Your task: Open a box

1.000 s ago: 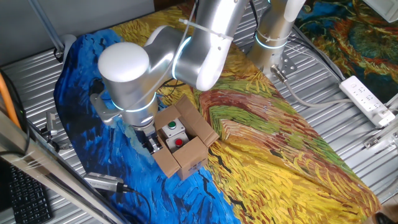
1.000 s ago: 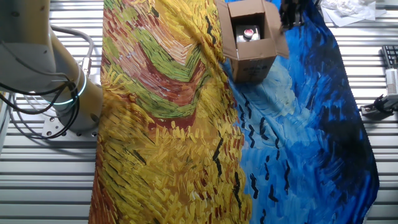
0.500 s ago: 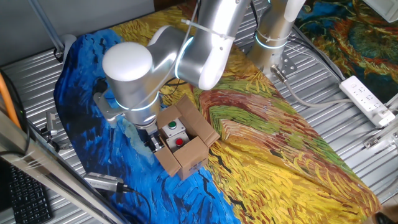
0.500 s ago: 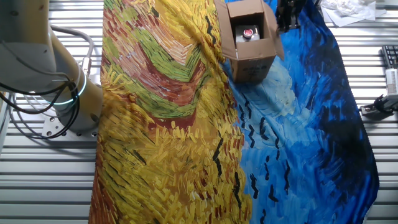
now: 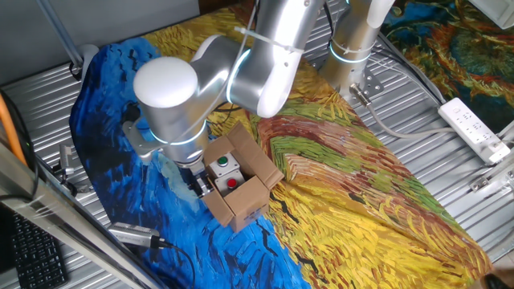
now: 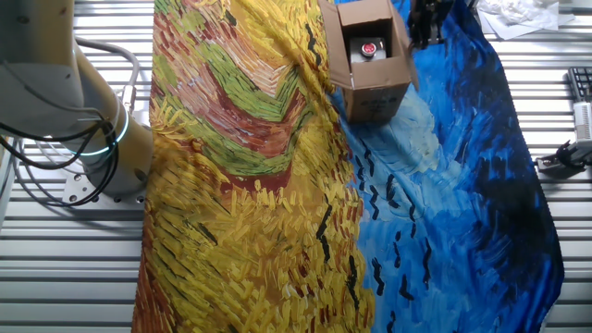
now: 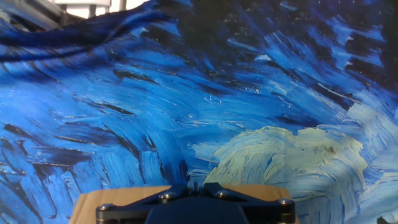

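The box (image 5: pixel 241 193) is a small brown carton standing on the blue part of the cloth, its top flaps spread apart. Inside it sits a grey unit (image 5: pixel 226 171) with a green and a red button, which also shows in the other fixed view (image 6: pixel 368 48). My gripper (image 5: pixel 197 185) hangs at the box's outer side, against the side flap (image 6: pixel 409 65), which hangs steeply. In the hand view the fingertips (image 7: pixel 188 182) sit together, shut and empty, with the flap's brown face (image 7: pixel 93 202) just beneath them.
The painted cloth (image 5: pixel 345 185) covers the table. A second arm's base (image 6: pixel 102 139) stands at the far side. A white power strip (image 5: pixel 475 128) lies on the metal slats. A black-tipped tool (image 5: pixel 136 235) lies near the cloth's edge, and a keyboard (image 5: pixel 24 257) sits beyond it.
My gripper has shifted slightly toward the box, and the side flap next to it has swung from splayed outward to hanging further down.
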Robot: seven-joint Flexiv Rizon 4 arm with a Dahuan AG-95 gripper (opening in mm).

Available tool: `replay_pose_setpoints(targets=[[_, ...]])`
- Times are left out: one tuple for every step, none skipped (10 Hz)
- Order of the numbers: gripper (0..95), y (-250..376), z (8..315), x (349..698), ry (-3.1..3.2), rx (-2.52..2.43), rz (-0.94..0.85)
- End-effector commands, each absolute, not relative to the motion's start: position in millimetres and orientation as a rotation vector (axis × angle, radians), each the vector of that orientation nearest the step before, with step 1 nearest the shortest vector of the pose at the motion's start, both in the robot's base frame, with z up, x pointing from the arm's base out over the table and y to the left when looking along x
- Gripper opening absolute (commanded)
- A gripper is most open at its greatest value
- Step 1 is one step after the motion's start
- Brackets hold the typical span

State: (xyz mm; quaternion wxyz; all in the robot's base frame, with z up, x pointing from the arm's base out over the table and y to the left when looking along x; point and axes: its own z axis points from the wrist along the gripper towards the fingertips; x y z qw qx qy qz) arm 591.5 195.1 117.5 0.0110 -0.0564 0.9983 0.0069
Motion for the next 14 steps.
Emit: replay_pose_setpoints(targets=[[0.0, 195, 117, 590, 3.114, -0.178, 0.018], [0.0, 195, 117, 590, 3.114, -0.178, 0.017], [0.0, 196, 117, 590, 3.112, -0.178, 0.018], [0.0, 196, 117, 590, 3.112, -0.177, 0.018], [0.0, 196, 117, 590, 3.110, -0.181, 0.018], [0.0, 196, 117, 590, 3.107, -0.184, 0.017], [0.0, 198, 121, 590, 3.105, -0.183, 0.016], [0.0, 200, 126, 589, 3.103, -0.181, 0.016], [0.0, 202, 130, 588, 3.101, -0.179, 0.015], [0.0, 204, 135, 586, 3.099, -0.176, 0.015], [0.0, 206, 140, 583, 3.097, -0.174, 0.015], [0.0, 208, 146, 580, 3.097, -0.172, 0.013], [0.0, 209, 152, 578, 3.097, -0.169, 0.012], [0.0, 209, 159, 573, 3.095, -0.166, 0.012]])
